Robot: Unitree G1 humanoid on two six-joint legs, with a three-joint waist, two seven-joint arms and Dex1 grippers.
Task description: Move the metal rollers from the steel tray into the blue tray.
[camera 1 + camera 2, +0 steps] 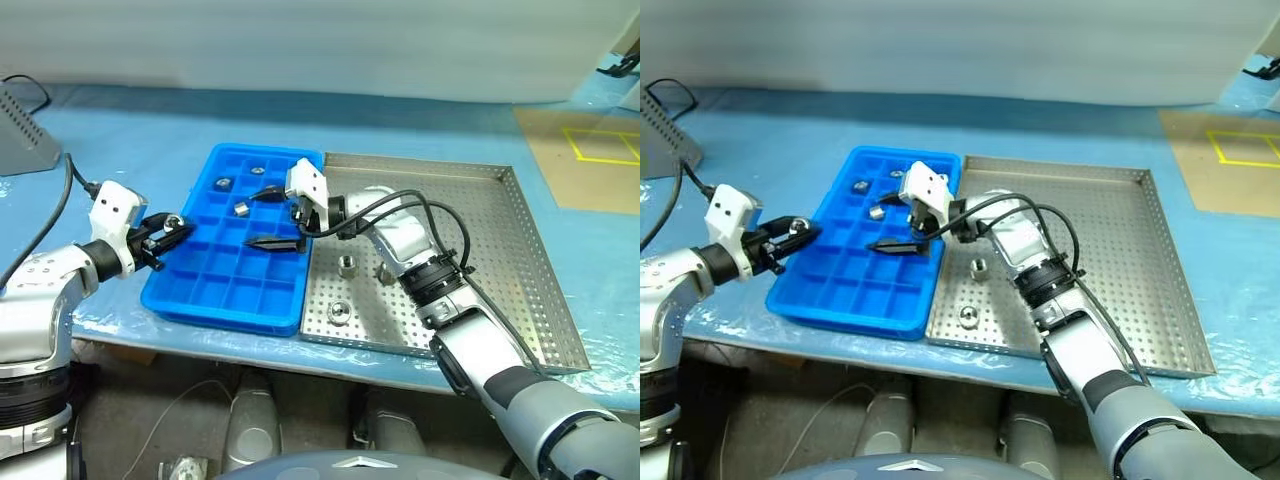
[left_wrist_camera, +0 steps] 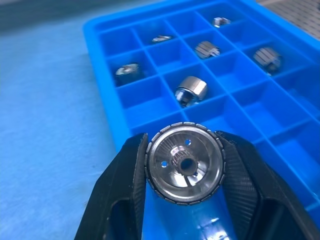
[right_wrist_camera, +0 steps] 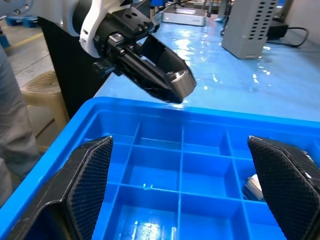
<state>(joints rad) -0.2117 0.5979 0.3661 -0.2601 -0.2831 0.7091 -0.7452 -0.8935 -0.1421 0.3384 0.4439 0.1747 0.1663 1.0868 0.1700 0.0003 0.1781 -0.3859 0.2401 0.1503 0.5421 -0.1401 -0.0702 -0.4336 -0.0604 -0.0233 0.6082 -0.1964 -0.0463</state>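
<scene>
Left claw [image 2: 182, 200] clamped on a silver-grey metal roller [image 2: 184, 162] at the near-left edge of the bright blue compartmented plastic tray [image 1: 215, 290]. Right claw [image 1: 270, 217] spread wide, empty, over that tray. Three more rollers lie in the perforated steel tray [image 1: 500, 260].

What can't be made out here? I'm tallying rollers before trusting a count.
- Steel tray: the right arm crosses its floor in both eye views, so rollers beneath it stay hidden.
- Blue tray: cut off by the left wrist view's edges.
- Blue tray's near cells: some blocked, only in the left wrist view, by the roller in the left gripper.
</scene>
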